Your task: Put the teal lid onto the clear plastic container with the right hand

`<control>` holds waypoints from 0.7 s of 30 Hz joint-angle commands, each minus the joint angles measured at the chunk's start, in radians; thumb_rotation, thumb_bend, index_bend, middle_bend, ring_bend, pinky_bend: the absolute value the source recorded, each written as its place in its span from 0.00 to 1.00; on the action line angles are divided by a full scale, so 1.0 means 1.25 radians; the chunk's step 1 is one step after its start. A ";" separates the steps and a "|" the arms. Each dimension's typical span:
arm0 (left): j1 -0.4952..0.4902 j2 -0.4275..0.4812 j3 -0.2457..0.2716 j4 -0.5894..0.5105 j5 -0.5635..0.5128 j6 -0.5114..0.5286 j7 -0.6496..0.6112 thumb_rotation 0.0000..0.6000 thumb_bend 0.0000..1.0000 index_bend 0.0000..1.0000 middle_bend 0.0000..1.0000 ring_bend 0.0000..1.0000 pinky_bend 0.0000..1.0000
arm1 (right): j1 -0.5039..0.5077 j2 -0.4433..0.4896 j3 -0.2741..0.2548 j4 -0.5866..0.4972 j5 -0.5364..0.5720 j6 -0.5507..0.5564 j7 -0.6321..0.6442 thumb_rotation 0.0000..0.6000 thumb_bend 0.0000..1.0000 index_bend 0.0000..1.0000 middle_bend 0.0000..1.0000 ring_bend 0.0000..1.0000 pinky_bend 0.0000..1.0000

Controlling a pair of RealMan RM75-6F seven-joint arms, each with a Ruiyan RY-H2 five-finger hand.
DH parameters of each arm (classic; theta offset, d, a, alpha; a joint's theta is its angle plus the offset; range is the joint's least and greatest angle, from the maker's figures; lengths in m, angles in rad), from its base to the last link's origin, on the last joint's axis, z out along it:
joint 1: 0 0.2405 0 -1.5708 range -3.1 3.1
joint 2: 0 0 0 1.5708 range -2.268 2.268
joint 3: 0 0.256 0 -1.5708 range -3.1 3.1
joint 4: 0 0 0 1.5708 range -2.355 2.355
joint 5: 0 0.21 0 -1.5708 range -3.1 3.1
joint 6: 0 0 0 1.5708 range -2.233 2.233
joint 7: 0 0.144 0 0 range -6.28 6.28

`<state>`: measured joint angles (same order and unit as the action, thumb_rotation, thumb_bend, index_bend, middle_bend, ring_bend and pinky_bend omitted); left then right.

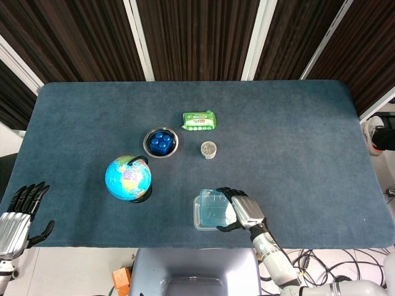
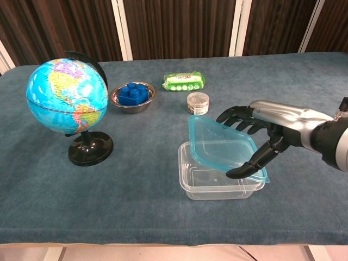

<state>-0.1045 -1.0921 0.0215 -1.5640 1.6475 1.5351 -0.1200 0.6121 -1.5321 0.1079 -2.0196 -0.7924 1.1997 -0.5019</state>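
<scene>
Teal and see-through, the thin plastic lid (image 2: 223, 150) sits tilted over the clear plastic box (image 2: 220, 178) near the counter's front edge, pinched in the right hand (image 2: 265, 129) fingers (image 2: 246, 168), so it could slip or land crooked.

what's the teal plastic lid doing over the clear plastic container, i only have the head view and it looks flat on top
Observer: It is not seated. The chest view shows the teal plastic lid tilted over the clear plastic container, with its far-left corner lifted above the rim.
Operator: is the right robot hand holding it
Observer: Yes. The right robot hand pinches it, with the thumb at the low near-right edge and the other fingers on the far edge.
</scene>
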 commanded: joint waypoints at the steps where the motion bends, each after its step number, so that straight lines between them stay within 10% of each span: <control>1: 0.002 0.001 0.000 0.000 0.000 0.003 -0.001 1.00 0.35 0.00 0.04 0.00 0.00 | 0.005 -0.014 -0.006 0.003 0.003 0.010 -0.020 1.00 0.04 0.71 0.48 0.30 0.16; 21: 0.001 0.001 0.000 0.002 0.001 0.002 -0.005 1.00 0.35 0.00 0.04 0.00 0.00 | 0.022 -0.063 -0.006 0.028 0.017 0.039 -0.086 1.00 0.04 0.71 0.48 0.30 0.16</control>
<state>-0.1028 -1.0910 0.0220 -1.5618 1.6493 1.5375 -0.1259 0.6377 -1.6082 0.1000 -1.9865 -0.7721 1.2459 -0.6061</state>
